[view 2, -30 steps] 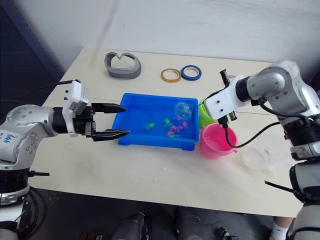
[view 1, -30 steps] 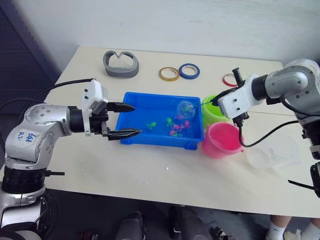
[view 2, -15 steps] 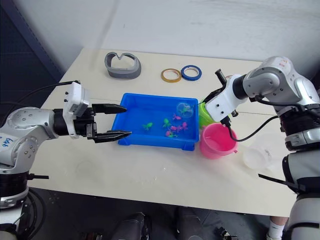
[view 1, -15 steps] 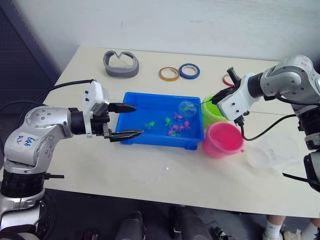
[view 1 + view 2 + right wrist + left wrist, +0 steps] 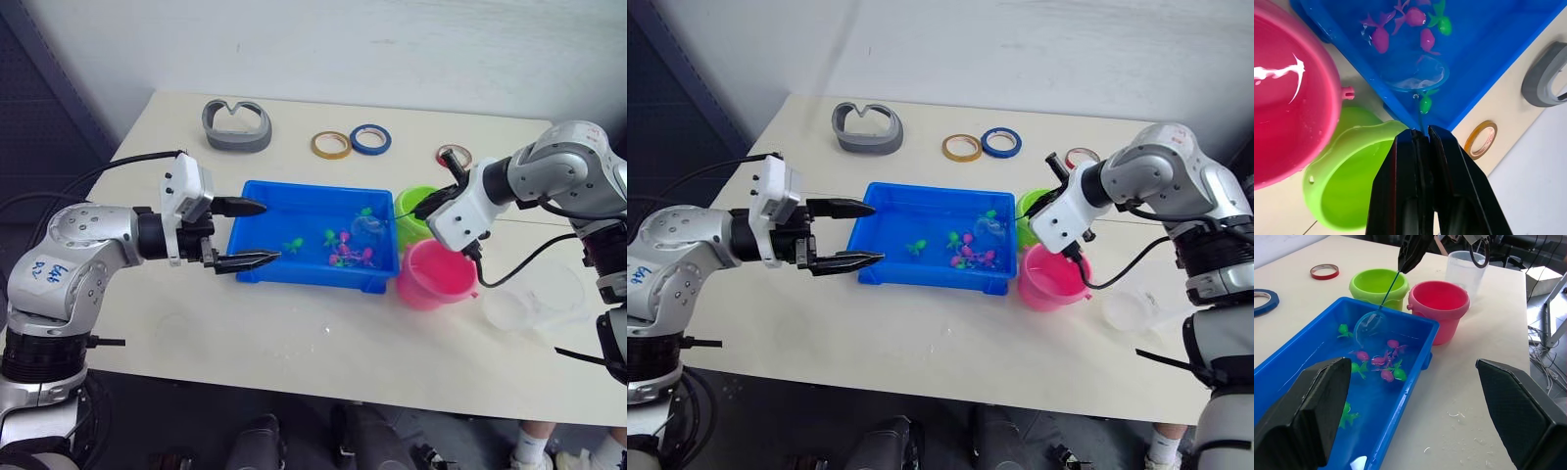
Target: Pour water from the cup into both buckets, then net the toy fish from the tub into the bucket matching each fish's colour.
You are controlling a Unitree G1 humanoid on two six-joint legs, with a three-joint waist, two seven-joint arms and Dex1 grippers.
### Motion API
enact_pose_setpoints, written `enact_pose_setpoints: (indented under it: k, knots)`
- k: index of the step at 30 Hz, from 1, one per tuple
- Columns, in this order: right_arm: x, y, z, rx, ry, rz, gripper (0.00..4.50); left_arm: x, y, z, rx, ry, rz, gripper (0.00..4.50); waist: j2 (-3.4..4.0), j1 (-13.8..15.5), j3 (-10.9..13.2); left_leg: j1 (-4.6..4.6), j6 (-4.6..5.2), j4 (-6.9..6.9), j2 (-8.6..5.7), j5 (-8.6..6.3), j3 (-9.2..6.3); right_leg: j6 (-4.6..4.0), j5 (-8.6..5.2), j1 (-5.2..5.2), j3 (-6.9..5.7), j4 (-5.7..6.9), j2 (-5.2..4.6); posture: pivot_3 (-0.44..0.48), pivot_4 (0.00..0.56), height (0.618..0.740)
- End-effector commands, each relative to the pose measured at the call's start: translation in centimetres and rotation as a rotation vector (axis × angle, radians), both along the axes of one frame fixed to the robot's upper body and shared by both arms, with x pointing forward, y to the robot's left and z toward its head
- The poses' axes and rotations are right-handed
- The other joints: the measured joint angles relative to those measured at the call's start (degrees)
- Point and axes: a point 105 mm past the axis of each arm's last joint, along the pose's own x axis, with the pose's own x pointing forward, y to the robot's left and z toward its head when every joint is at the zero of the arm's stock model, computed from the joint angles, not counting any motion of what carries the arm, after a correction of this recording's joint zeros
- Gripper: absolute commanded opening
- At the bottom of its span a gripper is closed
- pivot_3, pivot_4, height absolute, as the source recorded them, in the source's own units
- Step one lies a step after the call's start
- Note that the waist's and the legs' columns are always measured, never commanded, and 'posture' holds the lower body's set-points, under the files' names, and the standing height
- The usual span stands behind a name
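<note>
The blue tub (image 5: 284, 211) sits mid-table with water and several tiny pink fish (image 5: 351, 257) and green fish (image 5: 293, 245). My right gripper (image 5: 427, 204) is shut on the net's thin black handle, above the green bucket (image 5: 411, 227). The net hoop (image 5: 367, 228) dips into the tub's right end, over the fish (image 5: 1415, 78). The pink bucket (image 5: 436, 274) stands in front of the green one, with water in it. The clear cup (image 5: 534, 294) stands to the right of the buckets. My left gripper (image 5: 270, 233) is open at the tub's left end, holding nothing.
A grey curved object (image 5: 236, 125) lies at the back left. Yellow (image 5: 331, 145), blue (image 5: 370, 139) and red (image 5: 454, 155) tape rings lie along the back. A cable hangs from my right arm over the pink bucket.
My right gripper has dropped and tilted, lowering the net hoop from above the tub into the water at its right end. The left gripper has stayed put and open.
</note>
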Motion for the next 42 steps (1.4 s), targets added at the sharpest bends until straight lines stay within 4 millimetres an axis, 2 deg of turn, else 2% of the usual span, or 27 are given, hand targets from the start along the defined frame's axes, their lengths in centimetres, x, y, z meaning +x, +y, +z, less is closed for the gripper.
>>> enact_pose_setpoints:
  k: [1, 10, 18, 24, 34, 40, 42]
  knots:
    - [-0.9, -0.5, 1.4, 0.1, 0.061, -0.066, 0.0, -0.3, -0.2, 0.9, 0.001, -0.049, -0.021, 4.45, 0.0, 0.1, 0.0, 0.0, 0.0, 0.0, 0.0, 0.0, 0.0, 0.0, 0.0, 0.0, -0.01, 0.0, 0.0, 0.0, 0.15, 0.74]
    - [-2.3, -1.1, 0.7, 0.153, 0.173, -0.165, 0.0, -0.4, -0.5, 0.7, 0.005, -0.057, -0.04, 4.45, 0.01, 0.1, 0.0, 0.0, 0.0, 0.01, 0.0, 0.0, -0.03, 0.0, 0.0, 0.03, -0.04, 0.02, -0.01, 0.0, 0.15, 0.74]
    - [-2.7, -1.1, 0.4, 0.374, 0.429, -0.358, 0.0, -1.2, -0.6, -0.3, 0.068, -0.059, -0.104, 4.45, 0.01, 0.15, 0.0, 0.0, 0.01, 0.01, 0.0, 0.0, -0.04, 0.0, 0.0, 0.04, -0.04, 0.05, -0.01, 0.0, 0.15, 0.74]
    - [-2.9, -1.4, -0.1, 0.494, 0.556, -0.471, 0.0, -0.7, -0.6, 0.1, 0.061, -0.075, -0.096, 4.45, 0.01, 0.18, 0.0, 0.0, 0.01, 0.01, 0.0, 0.0, -0.04, 0.0, 0.0, 0.04, -0.03, -0.04, -0.01, 0.0, 0.15, 0.74]
    - [-2.9, -1.2, -0.5, 0.709, 0.711, -0.61, 0.0, 0.4, 0.4, -0.2, 0.092, -0.082, -0.062, 4.45, 0.01, 0.19, 0.0, 0.0, 0.01, -0.01, 0.0, -0.01, -0.03, 0.0, 0.0, 0.02, -0.03, 0.02, -0.01, 0.0, 0.15, 0.74]
    - [-2.6, -1.3, -0.8, 0.8, 0.729, -0.67, 0.0, 0.5, 0.4, -0.1, 0.093, -0.087, -0.066, 4.45, 0.01, 0.26, 0.0, -0.02, 0.01, -0.03, 0.0, -0.01, -0.04, 0.0, 0.0, 0.02, -0.03, 0.08, -0.01, 0.0, 0.15, 0.74]
    - [-2.4, -1.8, -1.5, 0.837, 0.718, -0.693, 0.0, 0.7, 0.4, -0.1, 0.091, -0.084, -0.064, 4.45, 0.01, 0.25, 0.0, -0.02, 0.02, -0.02, 0.0, -0.01, -0.04, 0.0, 0.0, 0.02, -0.03, 0.08, -0.01, 0.0, 0.15, 0.74]
